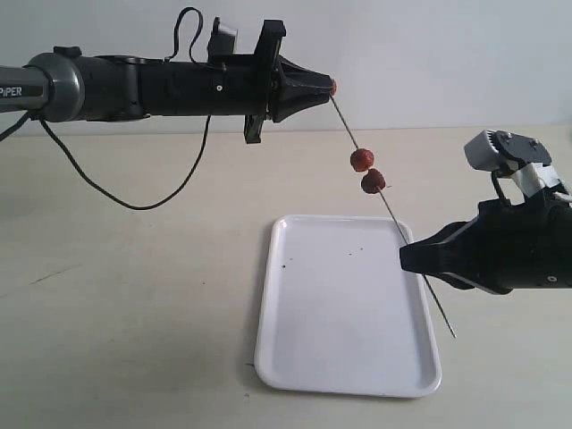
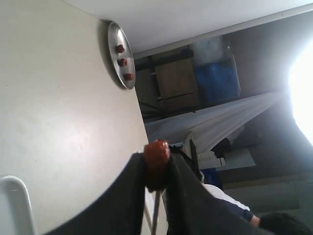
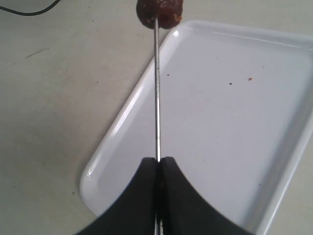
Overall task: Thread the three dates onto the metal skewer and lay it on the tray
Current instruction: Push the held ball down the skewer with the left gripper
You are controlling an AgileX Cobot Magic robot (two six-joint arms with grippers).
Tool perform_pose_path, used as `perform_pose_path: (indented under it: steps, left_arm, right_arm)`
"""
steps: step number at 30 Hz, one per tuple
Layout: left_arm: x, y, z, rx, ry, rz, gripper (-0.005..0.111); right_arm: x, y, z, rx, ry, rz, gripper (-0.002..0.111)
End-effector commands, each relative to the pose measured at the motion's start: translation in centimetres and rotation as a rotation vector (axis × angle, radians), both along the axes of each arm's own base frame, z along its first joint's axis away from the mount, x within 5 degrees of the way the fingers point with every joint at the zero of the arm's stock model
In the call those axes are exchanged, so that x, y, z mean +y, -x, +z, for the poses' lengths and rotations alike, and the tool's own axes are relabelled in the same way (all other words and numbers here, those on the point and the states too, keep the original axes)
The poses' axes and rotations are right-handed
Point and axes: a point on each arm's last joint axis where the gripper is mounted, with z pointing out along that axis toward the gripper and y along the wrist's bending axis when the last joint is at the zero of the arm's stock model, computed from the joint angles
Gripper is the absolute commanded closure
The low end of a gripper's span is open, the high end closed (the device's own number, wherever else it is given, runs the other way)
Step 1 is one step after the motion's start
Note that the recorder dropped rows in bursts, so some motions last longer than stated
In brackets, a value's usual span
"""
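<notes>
Cream table: a plain matt top is seen, with a black cable looped across its far left part.
Left arm: it is stretched level, high above the far part of the table.
Right arm: it is brought in low from the table's right edge.
Tray: white, with rounded corners and a few dark specks, it is laid flat near the table's front edge, right of the middle; nothing is lying on it.
Metal plate: round, it is seen only from the left wrist, by a far table edge, with three reddish lumps on it.
Left gripper: its jaws are pinched onto the third date, high above the table behind the tray's far edge.
Right gripper: its jaws are clamped tight on the skewer above the tray's right rim.
Skewer: thin and grey, it is held slanting, upper end at the left gripper's tips, lower end past the tray's right rim; whether that end touches the table cannot be told.
Two dates: they are threaded on the skewer, just beside each other, between the two grippers above the tray's far edge.
Third date: it is gripped at the skewer's upper end; whether it is pierced cannot be told.
</notes>
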Motion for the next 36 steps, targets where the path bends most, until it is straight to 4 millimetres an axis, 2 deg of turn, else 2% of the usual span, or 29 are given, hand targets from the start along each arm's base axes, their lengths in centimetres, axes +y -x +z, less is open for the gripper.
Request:
perform_pose_path:
  steps: [1, 15, 27, 36]
  left_arm:
    - [0.0, 0.1, 0.4, -0.010, 0.012, -0.001, 0.093]
    - [0.1, -0.2, 0.3, -0.012, 0.000, 0.023, 0.093]
    - [-0.2, 0.3, 0.5, -0.033, 0.017, -0.027, 0.093]
    - [-2.0, 1.4, 0.5, -0.035, 0.019, -0.070, 0.093]
  right_arm:
    - [0.0, 0.1, 0.0, 0.004, 0.000, 0.007, 0.108]
    - [0.1, 0.2, 0.0, 0.009, -0.019, 0.016, 0.108]
    - [0.1, 0.0, 0.3, 0.004, -0.047, -0.013, 0.108]
    - [0.6, -0.7, 1.5, -0.033, -0.103, 0.013, 0.108]
